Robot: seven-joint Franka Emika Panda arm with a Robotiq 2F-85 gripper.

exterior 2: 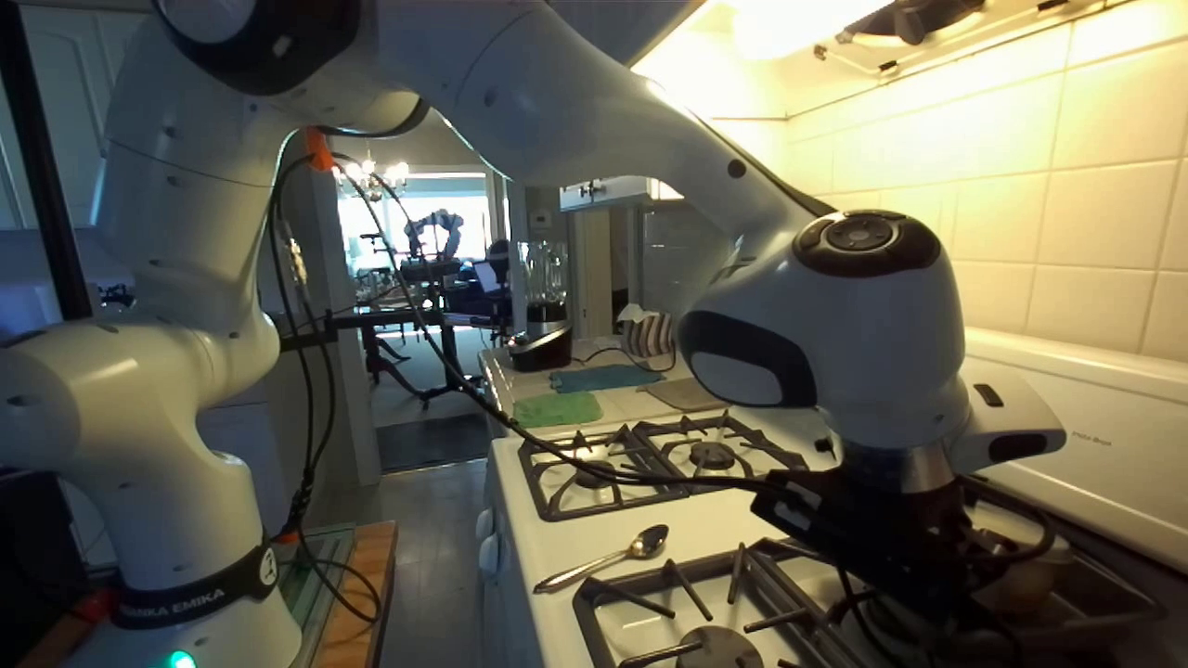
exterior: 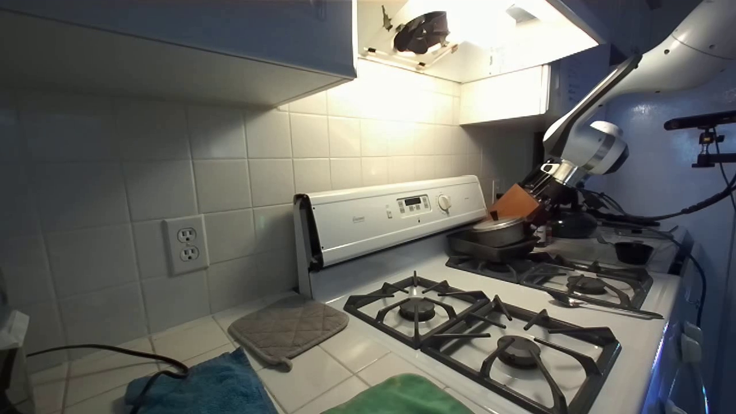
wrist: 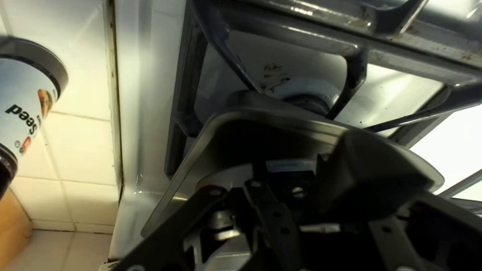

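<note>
black fingers (wrist: 371, 171) by round lidded metal pot (exterior: 500, 233) | opening/grip: too dark, can't tell tbh | black-capped white jar (wrist: 26, 96) says "Seed"

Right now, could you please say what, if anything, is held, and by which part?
I cannot tell: the tool is at the pan, its jaws lost in shadow.

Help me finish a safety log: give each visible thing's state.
Pot: lidded, in the pan
Gripper: near the pot, opening unclear
Hood light: on
Uncovered burners: no flame visible
Wall outlet: nothing plugged in
Spoon: lying loose
Pot holder: lying flat
Green cloth: spread out
Blender: upright
</note>
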